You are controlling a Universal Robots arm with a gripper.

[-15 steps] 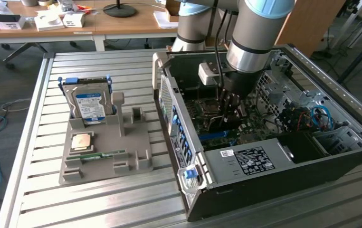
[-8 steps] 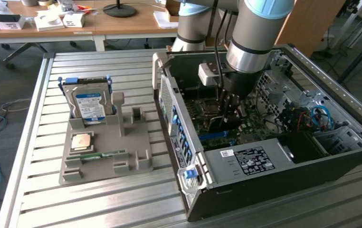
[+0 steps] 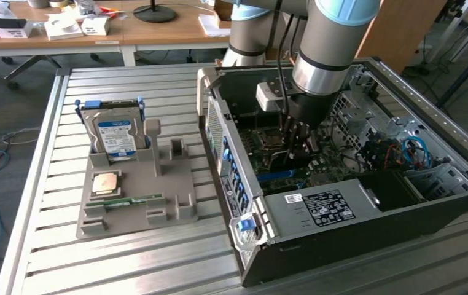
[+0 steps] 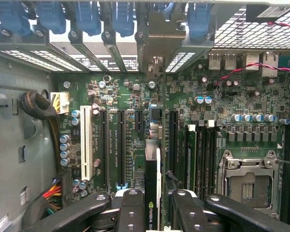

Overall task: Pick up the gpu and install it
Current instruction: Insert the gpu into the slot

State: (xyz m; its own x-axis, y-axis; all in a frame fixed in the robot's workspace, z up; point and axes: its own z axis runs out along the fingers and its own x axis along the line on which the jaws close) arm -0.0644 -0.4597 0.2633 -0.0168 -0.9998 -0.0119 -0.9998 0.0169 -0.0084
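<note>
My gripper (image 4: 153,205) is shut on the gpu (image 4: 153,166), which I see edge-on as a thin dark card with a green logo label between the black fingers (image 4: 130,208). The card stands upright over the green motherboard (image 4: 125,101), in line with a long black expansion slot. Its silver end bracket (image 4: 153,46) reaches the rear slot openings of the case. I cannot tell whether the card's edge sits fully in the slot. In the exterior view my gripper (image 3: 295,147) is lowered deep inside the open computer case (image 3: 332,258).
A grey holder tray (image 3: 168,196) on the slatted table carries a silver-and-blue hard drive (image 3: 118,135), a processor chip (image 3: 107,183) and a thin memory stick (image 3: 131,200). The case's power supply (image 3: 320,209), processor socket (image 4: 246,183) and cable bundle (image 4: 50,191) surround the gripper.
</note>
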